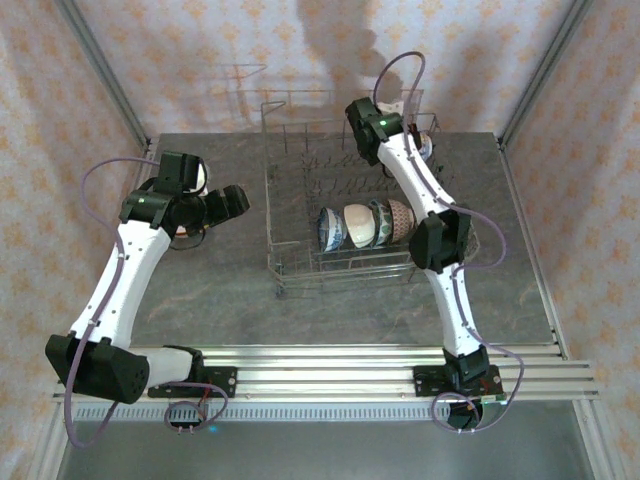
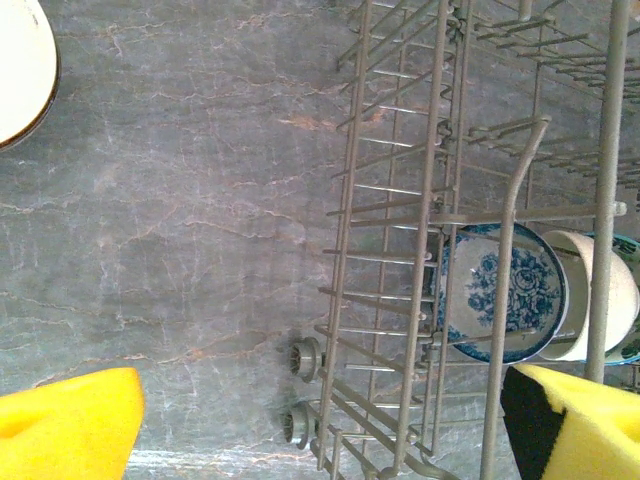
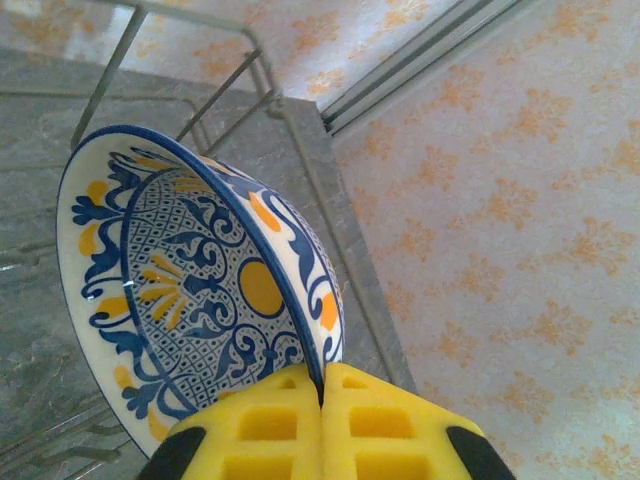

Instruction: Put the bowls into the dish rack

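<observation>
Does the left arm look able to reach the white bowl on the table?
Likely yes: the left gripper is open, the white bowl nearby on bare table outside the dish rack.

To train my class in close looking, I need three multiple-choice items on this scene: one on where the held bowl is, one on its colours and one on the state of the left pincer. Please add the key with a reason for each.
1. Where is the bowl that the right pincer holds?
A. by the far right corner of the dish rack
B. at the rack's near left corner
C. in the middle of the rack

2. What is painted on it?
A. plain orange
B. blue and yellow on white
C. green flowers

3. The left pincer is:
A. shut on a bowl
B. shut on a rack wire
C. open and empty

Key:
1 A: the top view shows the bowl beside that corner.
2 B: the right wrist view shows the pattern close up.
3 C: its fingers stand far apart and grip nothing.
</observation>
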